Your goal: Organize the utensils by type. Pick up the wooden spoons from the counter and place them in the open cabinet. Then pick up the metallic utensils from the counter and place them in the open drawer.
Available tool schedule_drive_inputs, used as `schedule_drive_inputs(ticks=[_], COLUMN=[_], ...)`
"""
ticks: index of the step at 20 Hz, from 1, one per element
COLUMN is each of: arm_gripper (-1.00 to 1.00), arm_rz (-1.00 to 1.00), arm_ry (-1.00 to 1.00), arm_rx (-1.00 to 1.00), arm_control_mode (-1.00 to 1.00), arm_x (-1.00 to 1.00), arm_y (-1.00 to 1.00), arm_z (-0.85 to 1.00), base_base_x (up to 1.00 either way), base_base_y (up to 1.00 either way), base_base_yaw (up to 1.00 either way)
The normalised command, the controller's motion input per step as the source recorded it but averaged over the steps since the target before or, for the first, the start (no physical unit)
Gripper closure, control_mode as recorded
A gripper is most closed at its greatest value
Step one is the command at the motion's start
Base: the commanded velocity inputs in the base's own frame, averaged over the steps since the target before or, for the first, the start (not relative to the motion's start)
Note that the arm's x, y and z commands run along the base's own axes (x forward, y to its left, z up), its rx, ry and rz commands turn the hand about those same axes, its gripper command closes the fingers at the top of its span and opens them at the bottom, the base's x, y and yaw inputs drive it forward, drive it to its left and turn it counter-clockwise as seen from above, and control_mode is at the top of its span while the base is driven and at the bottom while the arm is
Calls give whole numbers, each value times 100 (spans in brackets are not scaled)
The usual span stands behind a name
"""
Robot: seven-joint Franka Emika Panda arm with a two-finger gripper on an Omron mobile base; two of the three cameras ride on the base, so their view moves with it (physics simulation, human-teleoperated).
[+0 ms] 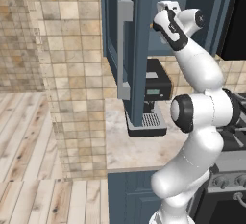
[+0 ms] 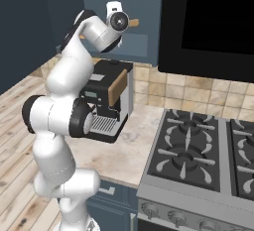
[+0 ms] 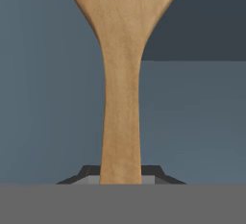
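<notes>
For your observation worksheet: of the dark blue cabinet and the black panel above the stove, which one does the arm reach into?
The dark blue cabinet with the open grey-handled door; the gripper carries a wooden spoon into it, while the black panel sits untouched.

Colours here: the wooden spoon (image 3: 121, 74) is a warm light brown with faint grain. The cabinet (image 1: 139, 35) is dark blue with a pale grey bar handle (image 1: 124, 50). The surface (image 2: 124, 150) is beige, marbled stone. Wall tiles (image 1: 72, 74) are a tan and cream patchwork. The coffee machine (image 2: 106, 101) is black with a tan side panel, the stove (image 2: 198, 150) is grey with dark grates, and the arm (image 1: 197, 117) is white with dark joints.
</notes>
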Motion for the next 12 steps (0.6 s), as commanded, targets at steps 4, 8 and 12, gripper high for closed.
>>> schedule_drive_inputs(ticks=[4,8,12], arm_gripper=[100,100,100], arm_rz=[0,0,0], arm_ry=[1,13,8], arm_rx=[-3,0,0], arm_control_mode=[-100,-100,-100], arm_x=[24,23,21], arm_y=[3,1,1], arm_z=[-30,-23,-19], base_base_x=[0,0,0], base_base_y=[0,0,0], base_base_yaw=[0,0,0])
